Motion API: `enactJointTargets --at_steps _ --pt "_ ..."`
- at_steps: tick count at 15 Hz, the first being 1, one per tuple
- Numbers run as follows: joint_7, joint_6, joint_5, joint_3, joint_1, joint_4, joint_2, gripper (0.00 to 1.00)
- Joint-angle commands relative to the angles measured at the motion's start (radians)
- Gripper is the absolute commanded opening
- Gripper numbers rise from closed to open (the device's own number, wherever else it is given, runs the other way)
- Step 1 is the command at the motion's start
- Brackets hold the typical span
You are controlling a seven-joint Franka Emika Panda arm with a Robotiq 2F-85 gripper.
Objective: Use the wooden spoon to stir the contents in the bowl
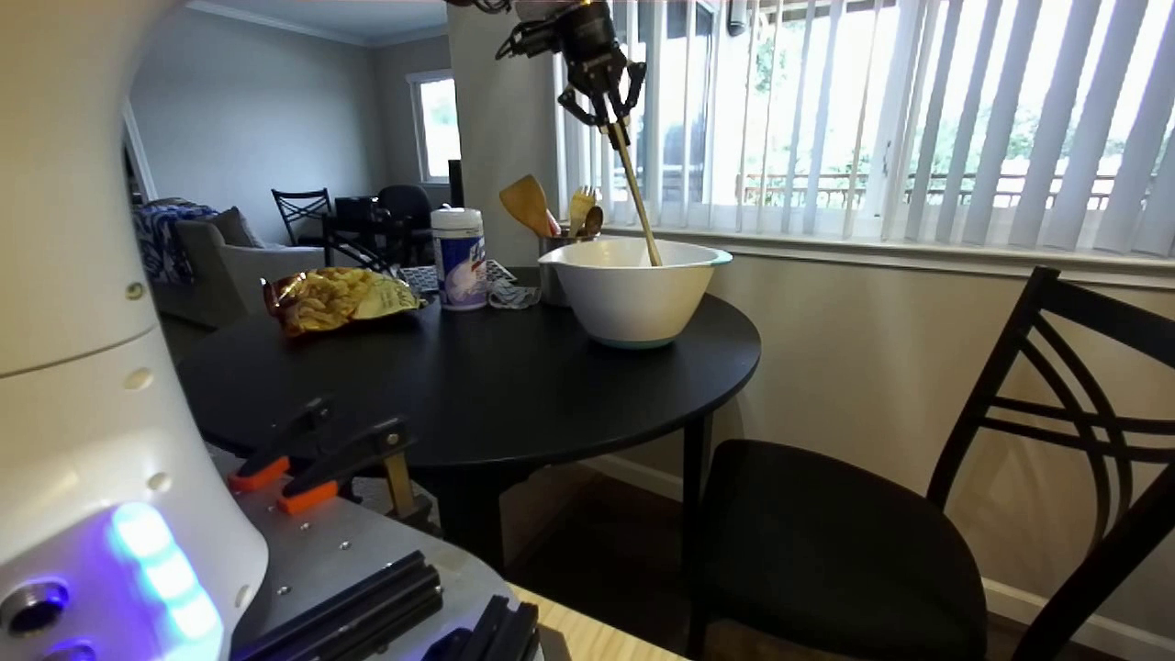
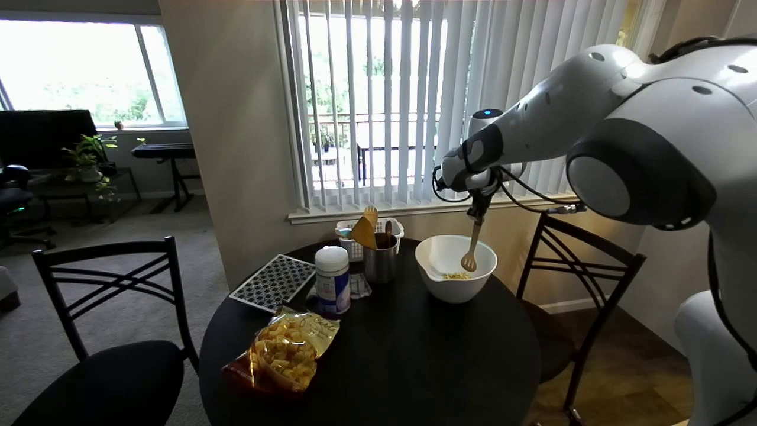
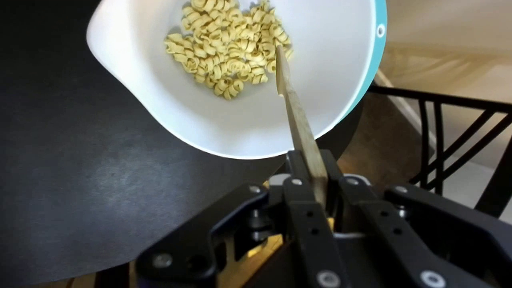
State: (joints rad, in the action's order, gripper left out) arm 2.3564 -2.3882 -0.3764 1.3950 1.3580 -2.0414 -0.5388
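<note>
My gripper (image 3: 313, 160) is shut on the handle of the wooden spoon (image 3: 299, 116), which slants down into the bowl (image 3: 224, 124). The bowl is white with a teal edge and holds yellow spiral pasta (image 3: 232, 48). In the wrist view the spoon's tip is at the pasta's right edge; I cannot tell whether it touches. In both exterior views the gripper (image 1: 617, 128) (image 2: 476, 216) is above the bowl (image 1: 633, 303) (image 2: 452, 290). The slotted spoon head (image 2: 469, 261) shows inside the bowl, while in an exterior view the rim hides the lower end of the spoon (image 1: 637, 193).
The bowl stands on a round black table (image 2: 414, 361). Beside it are a metal utensil holder (image 2: 380, 264), a white basket (image 2: 398, 228) and a wipes canister (image 2: 332, 284). A snack bag (image 2: 290, 355) and a patterned board (image 2: 275, 283) lie farther off. A chair (image 1: 826, 532) and window blinds (image 1: 826, 119) are near.
</note>
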Motion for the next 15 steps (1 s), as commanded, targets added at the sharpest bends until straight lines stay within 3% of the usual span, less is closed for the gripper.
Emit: enactJointTargets --at_steps 1,4,5,6,9,10,12,15 --pt "0.204 0.132 0.069 -0.115 -0.125 0.082 0.046 0.05" --pt "0.346 0.223 0.081 -0.274 -0.292 0.161 0.055 0.05" --pt "0.253 0.290 -0.122 -0.191 -0.266 0.200 -0.090 0.05" --pt "0.262 0.327 -0.171 -0.206 -0.295 0.221 -0.106 0.05" --pt "0.253 0.444 -0.394 -0.156 -0.320 0.268 -0.207 0.05" --pt "0.253 0.470 -0.436 -0.149 -0.323 0.278 -0.232 0.05" --pt "0.253 0.453 -0.418 -0.200 -0.325 0.281 -0.207 0.05" --pt "0.248 0.431 -0.396 -0.224 -0.299 0.295 -0.198 0.05"
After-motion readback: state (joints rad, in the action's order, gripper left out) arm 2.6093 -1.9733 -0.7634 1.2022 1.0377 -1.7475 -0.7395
